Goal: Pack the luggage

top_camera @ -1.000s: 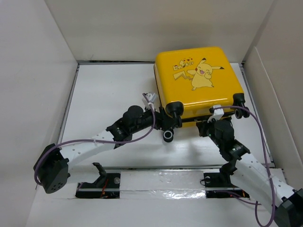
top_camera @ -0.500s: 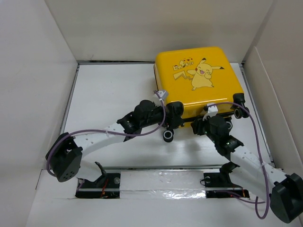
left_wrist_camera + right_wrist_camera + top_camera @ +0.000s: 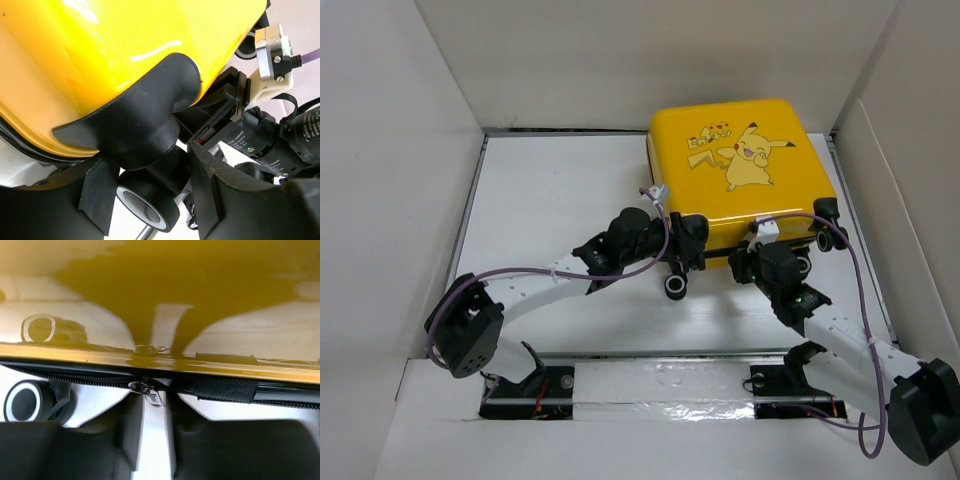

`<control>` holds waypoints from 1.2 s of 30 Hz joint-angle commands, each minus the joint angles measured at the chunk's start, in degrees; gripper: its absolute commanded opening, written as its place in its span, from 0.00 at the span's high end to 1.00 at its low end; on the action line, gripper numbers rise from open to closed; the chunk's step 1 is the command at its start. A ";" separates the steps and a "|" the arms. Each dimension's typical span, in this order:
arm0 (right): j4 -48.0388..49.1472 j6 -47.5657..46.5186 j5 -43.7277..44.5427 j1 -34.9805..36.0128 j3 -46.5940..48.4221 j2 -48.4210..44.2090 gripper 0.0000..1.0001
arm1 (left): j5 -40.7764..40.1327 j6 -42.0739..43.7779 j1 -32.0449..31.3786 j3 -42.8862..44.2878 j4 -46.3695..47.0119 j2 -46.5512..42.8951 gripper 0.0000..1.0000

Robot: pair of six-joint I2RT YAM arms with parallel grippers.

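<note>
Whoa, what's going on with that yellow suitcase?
Two robot arms are at the near edge of a yellow hard-shell suitcase with a Pikachu print, which lies flat, lid down, on the white table. The left end effector straddles the black wheel at one near corner. The right end effector sits just below the small metal zipper pull. Whether either is actually gripping isn't clear.

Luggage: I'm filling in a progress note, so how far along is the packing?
Done: the luggage lies flat, lid folded down. In hand: the right gripper, jaws apart, sits just short of the zipper pull; the left gripper is at a corner wheel. Left: zipping, though how much I cannot tell.
</note>
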 commanded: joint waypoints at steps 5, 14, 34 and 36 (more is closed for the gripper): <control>8.34 -1.88 -0.67 -0.70 3.53 -0.55 1.00 | 1.07 4.67 -1.40 -0.20 5.69 -1.79 1.00; 1.32 1.54 7.49 -1.75 1.51 -8.10 1.00 | -2.79 5.64 3.07 -6.96 6.40 -12.86 1.00; -2.48 1.81 0.04 -3.35 1.15 -9.28 1.00 | -3.30 12.57 -2.17 -5.05 0.44 -15.78 1.00; -0.81 1.99 -0.14 -1.50 1.42 -7.77 1.00 | -6.30 12.50 -4.39 -4.86 -0.89 -15.86 1.00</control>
